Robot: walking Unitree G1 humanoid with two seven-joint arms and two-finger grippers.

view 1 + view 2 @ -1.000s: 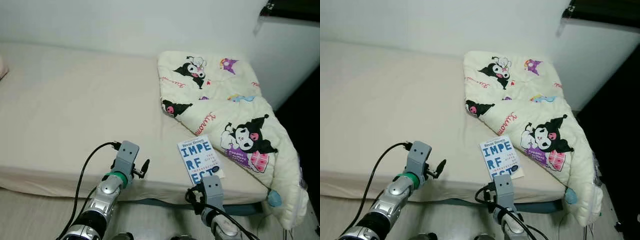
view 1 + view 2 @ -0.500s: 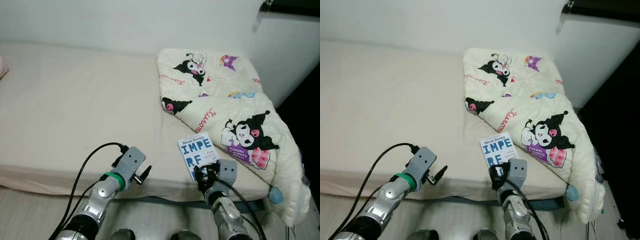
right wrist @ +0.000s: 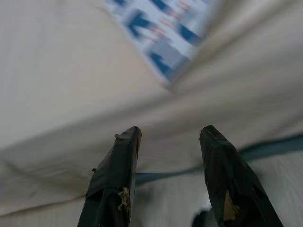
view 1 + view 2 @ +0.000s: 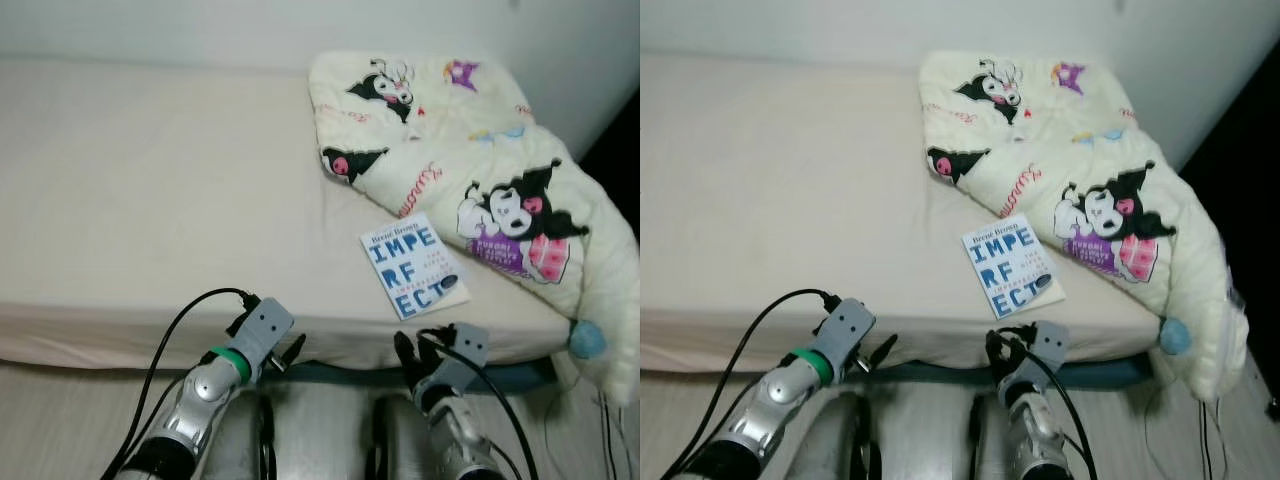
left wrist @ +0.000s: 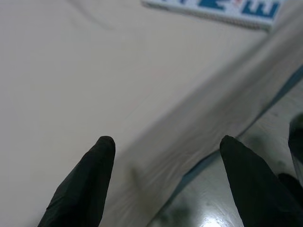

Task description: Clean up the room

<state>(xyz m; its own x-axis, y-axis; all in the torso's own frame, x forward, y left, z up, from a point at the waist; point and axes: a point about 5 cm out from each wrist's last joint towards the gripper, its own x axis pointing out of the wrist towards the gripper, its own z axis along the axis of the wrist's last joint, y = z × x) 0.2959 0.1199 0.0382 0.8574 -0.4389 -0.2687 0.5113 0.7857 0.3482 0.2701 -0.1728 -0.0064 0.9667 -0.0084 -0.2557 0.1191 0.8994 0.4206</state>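
Bed point(image 4: 150, 200): fills upper frame. Book point(image 4: 412, 265): flat near the bed's front edge, centre-right, touching the quilt point(image 4: 470, 150) at upper right. Left gripper point(image 5: 165, 156): lower left, fingers wide, empty. Right gripper point(image 3: 168, 137): lower centre-right, below the book, fingers parted, empty.

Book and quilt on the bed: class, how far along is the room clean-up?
Done: nothing visibly tidied. The book lies on the bed beside the rumpled quilt. In hand: nothing; the right gripper is open, empty, aimed at the book; the left gripper is open too. Left: book and quilt.
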